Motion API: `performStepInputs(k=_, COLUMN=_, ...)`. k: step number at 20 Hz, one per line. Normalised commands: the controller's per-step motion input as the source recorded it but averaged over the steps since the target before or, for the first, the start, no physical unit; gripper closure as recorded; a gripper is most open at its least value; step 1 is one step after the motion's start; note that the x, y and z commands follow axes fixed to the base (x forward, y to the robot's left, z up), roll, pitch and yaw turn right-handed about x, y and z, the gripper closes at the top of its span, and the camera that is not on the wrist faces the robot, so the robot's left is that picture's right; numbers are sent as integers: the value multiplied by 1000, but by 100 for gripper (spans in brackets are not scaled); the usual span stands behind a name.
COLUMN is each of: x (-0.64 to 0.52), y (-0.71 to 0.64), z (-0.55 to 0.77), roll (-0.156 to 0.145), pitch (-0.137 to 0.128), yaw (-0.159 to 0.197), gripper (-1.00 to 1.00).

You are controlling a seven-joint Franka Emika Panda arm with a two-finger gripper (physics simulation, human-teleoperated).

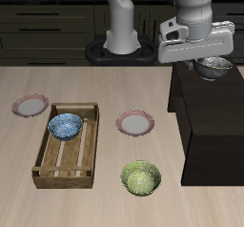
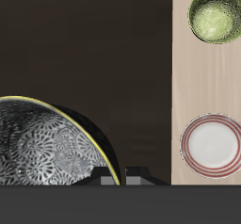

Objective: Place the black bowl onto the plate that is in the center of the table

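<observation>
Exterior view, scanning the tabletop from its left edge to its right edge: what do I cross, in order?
Pink-rimmed plate near the back → wooden tray holding the blue patterned bowl → the centre plate and yellow-green bowl, roughly level → dark cabinet block, black bowl above it.

Even, soft light is falling across the table [image 1: 95,207], leaving only faint shadows. Both renders are showing coarse, pixelated edges. Just beside the gripper [image 1: 212,67], the cabinet block [image 2: 85,40] is reading nearly black, while the black bowl [image 2: 47,143] is catching pale highlights.
</observation>
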Motion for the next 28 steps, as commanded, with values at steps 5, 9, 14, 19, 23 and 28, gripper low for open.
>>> performStepInputs(k=5, x=-170, y=-330, z=143, roll=-3, pitch=-30, yaw=-24, gripper=100)
performStepInputs(k=9, x=-133, y=-240, z=34, roll=3, pitch=-19, yaw=-2, gripper=100)
performStepInputs(k=14, x=-195, y=-546, z=90, roll=-30, pitch=-47, yaw=28, gripper=100)
performStepInputs(k=19, x=-65, y=-631, z=31, roll=-36, pitch=-13, yaw=-16, gripper=100)
performStepInputs(k=23, x=-37, y=-510, z=29, roll=-27, pitch=-5, yaw=-50, gripper=100)
performStepInputs(k=28, x=-37, y=-497, z=-59, roll=-34, pitch=-17, yaw=19, gripper=100)
